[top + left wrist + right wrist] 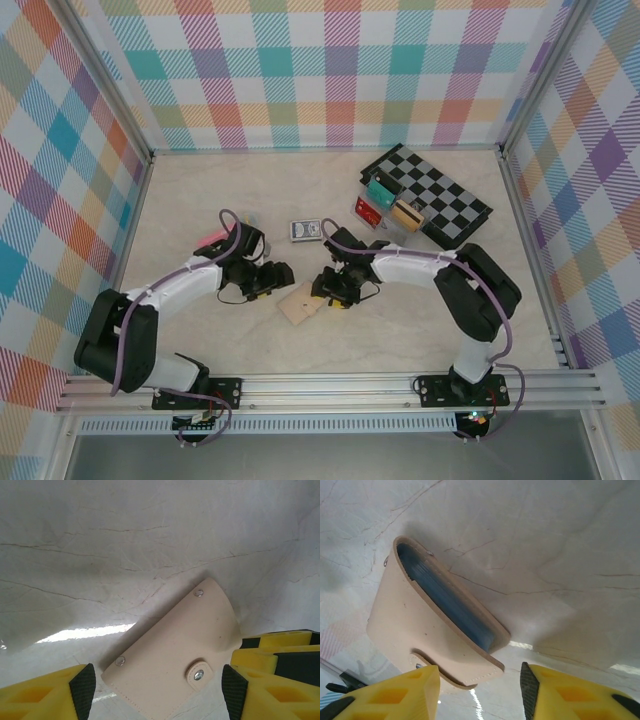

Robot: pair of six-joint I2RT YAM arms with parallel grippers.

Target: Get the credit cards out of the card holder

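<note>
Card holder [303, 302]: tan and closed, lying flat on the pale veined table [200, 190], a little nearer the arm bases than mid-table, directly between the two grippers.
Holder, outer face: in the left wrist view it sits at a slant, with a small snap tab [198, 672] fastened on the near edge and a metal rivet [199, 593] at the far corner.
Holder, open end: the right wrist view looks into the curved mouth, where the blue-grey lining [445, 600] shows fine lengthwise ridges.
Left gripper [159, 687]: low at the holder's left end, with the jaws set wide and straddling it. One black pad [84, 687] is just beside the holder's corner and the other just beside the tab, and a sliver of table shows on each side.
Right gripper [480, 680]: low at the holder's right end, with the jaws narrower and around its near corner. One yellow finger [395, 695] overlaps the holder's edge, and a thin gap shows before the other. I cannot tell whether it is pressing.
Grippers together: the right gripper's yellow fingertips also appear in the left wrist view, just beside the holder's rounded end.
Playing-card pack [305, 231]: dark blue, flat on the table beyond the holder and apart from it.
Clear rack [385, 207]: holds coloured cards, further back and to the right, touching the edge of a checkerboard [440, 195].
Pink object [212, 237]: just beside the left arm's wrist.
Walls [320, 70]: plaid panels on three sides.
</note>
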